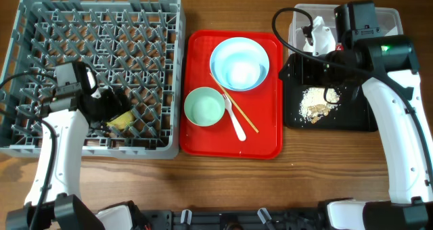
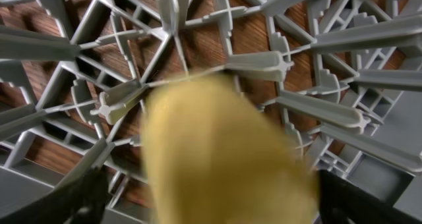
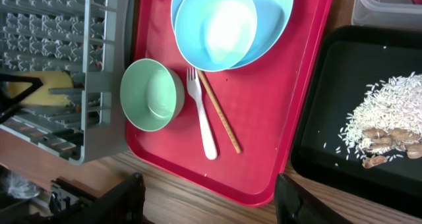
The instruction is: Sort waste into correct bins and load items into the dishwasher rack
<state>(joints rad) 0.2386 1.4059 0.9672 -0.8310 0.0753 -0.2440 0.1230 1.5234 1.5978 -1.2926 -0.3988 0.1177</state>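
A small yellow sponge (image 2: 224,158), flat and soft, sits in the big square grey plastic rack (image 1: 40,27). It is near the front edge, between the pointy pegs. The rack floor is a criss-cross net, and the brown wood table (image 1: 223,179) shows through the holes.

The left gripper (image 2: 214,178) points down into the rack. Its two dark fingers (image 2: 66,201) are wide apart with the sponge between them, and the left one is not touching the cup. The white left arm comes up from the near edge of the table and bends right over the rack.

Beside the rack lies a flat, shiny red plastic tray (image 3: 277,105). On it a pale blue bowl (image 3: 214,26) rests in a wider pale round bowl (image 3: 273,20). A round light green bowl (image 3: 151,94) is near them. A white plastic fork (image 3: 201,112) lies right beside thin wooden chopsticks (image 3: 217,118).

To the right is a shallow black tray (image 3: 323,118). It holds a bumpy heap of white grains and beige bits (image 3: 389,125). Behind it is a clear plastic tub (image 1: 387,17) with a crumpled white tissue (image 1: 323,35) inside, partly hidden.

The white right arm goes up the right side and bends left over the tub. The right gripper (image 3: 210,184) hangs above the table with its fingers apart and nothing between them.
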